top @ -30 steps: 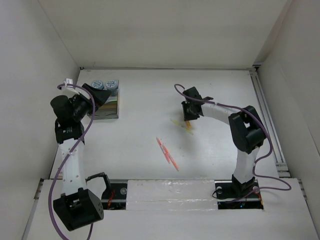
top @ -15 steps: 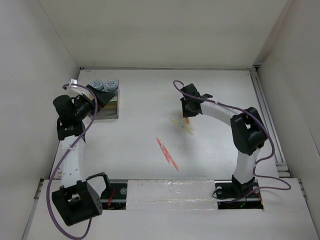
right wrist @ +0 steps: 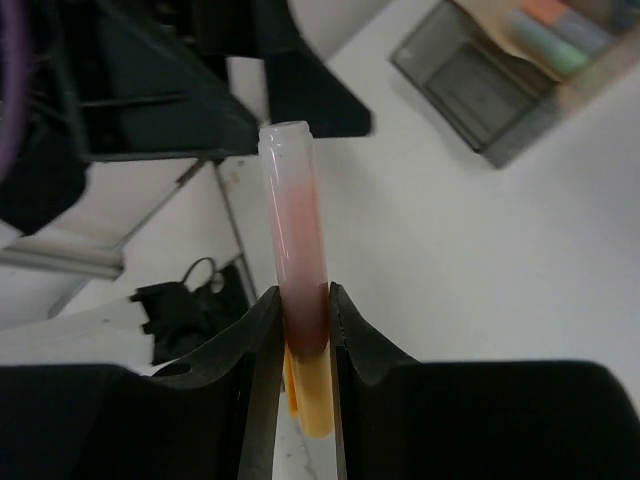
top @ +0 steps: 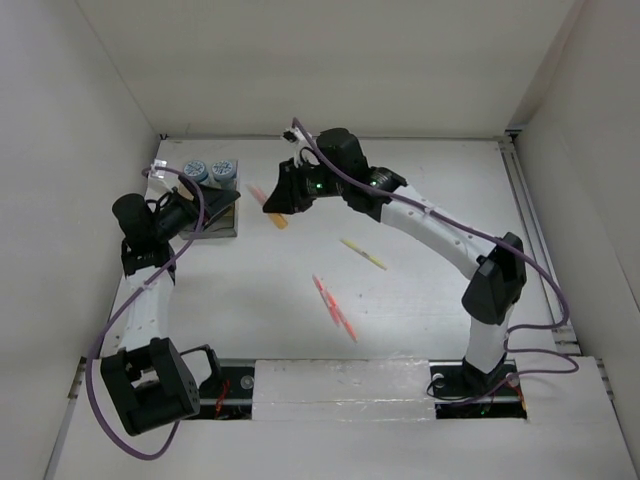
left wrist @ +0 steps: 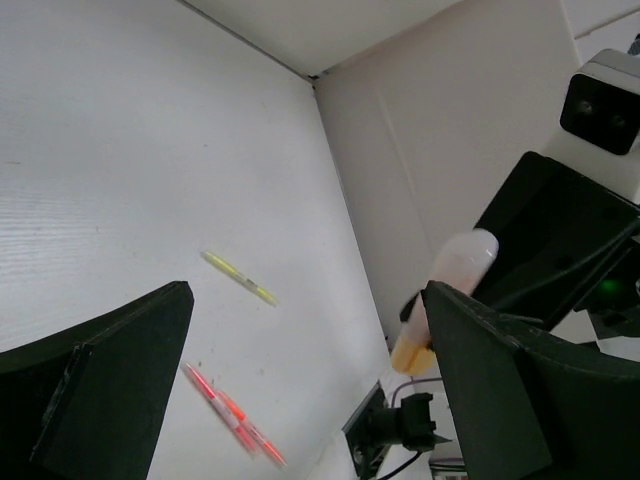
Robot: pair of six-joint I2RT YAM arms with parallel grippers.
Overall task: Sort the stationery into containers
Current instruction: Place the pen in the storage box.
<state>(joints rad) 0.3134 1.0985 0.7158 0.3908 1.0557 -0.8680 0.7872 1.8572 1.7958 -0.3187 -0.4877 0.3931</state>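
My right pincer (right wrist: 303, 320) pinches the orange highlighter (right wrist: 297, 230), its long axis slanting across the table (top: 420, 200), with the tray (top: 222, 228) just to its left beside my wide-spread left pincer (top: 215, 203).

Between my right gripper's (right wrist: 300, 305) jaws sits a highlighter (right wrist: 290, 200) of smooth plastic, its cap frosted and see-through, its body glossy orange. The 2 fingers (right wrist: 358, 345) clamping it look like matt black plastic. Under the jaws the white table (left wrist: 120, 150) is matt and finely ribbed. Left of the jaws, the tray (top: 222, 224) looks like smoky, see-through plastic.
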